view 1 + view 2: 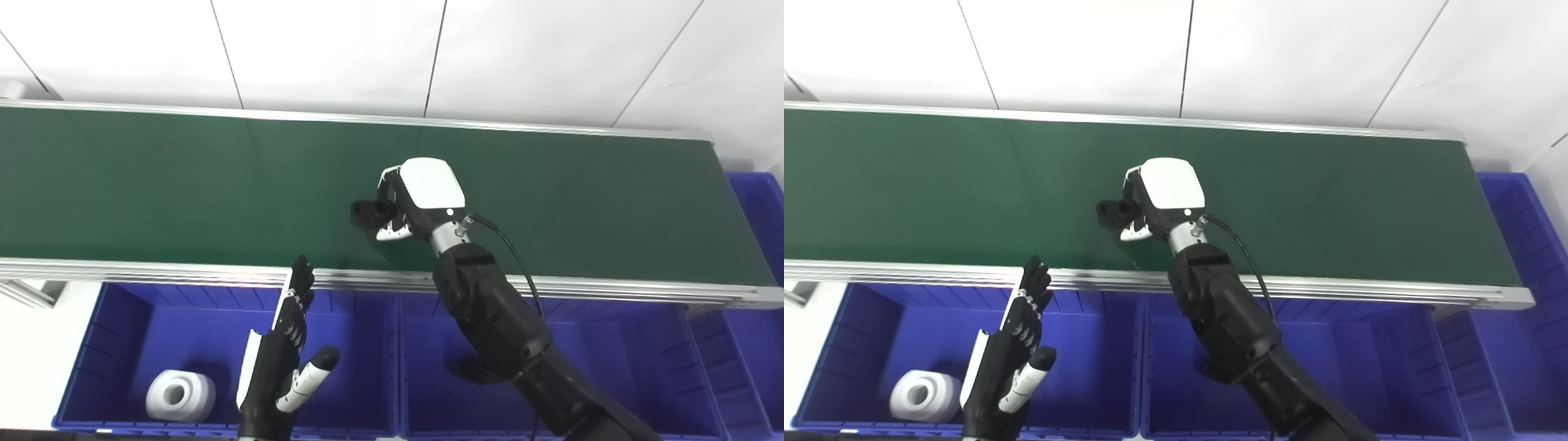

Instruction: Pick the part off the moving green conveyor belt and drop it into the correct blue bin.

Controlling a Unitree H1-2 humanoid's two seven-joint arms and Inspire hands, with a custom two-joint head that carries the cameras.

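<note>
Left blue bin (116,343): holds one white cylindrical part (180,396) with a central bore, lying near the bin's front-left corner.

Left hand (283,355): hovers over the left bin's right half, fingers straight and spread, pointing toward the belt's near rail (153,269); released, grasping nothing.

Green conveyor belt (153,184): runs across the full width behind the bins.

Black part (371,212): on the belt near mid-width, on the near half. The right hand (416,196) is on it from the right side, fingers curled around it, thumb tip below it. The hand is grasping the part; whether the part is lifted clear of the belt cannot be told.

Middle blue bin (612,355): sits beneath the right forearm. A third blue bin (759,202) stands at the belt's right end.
</note>
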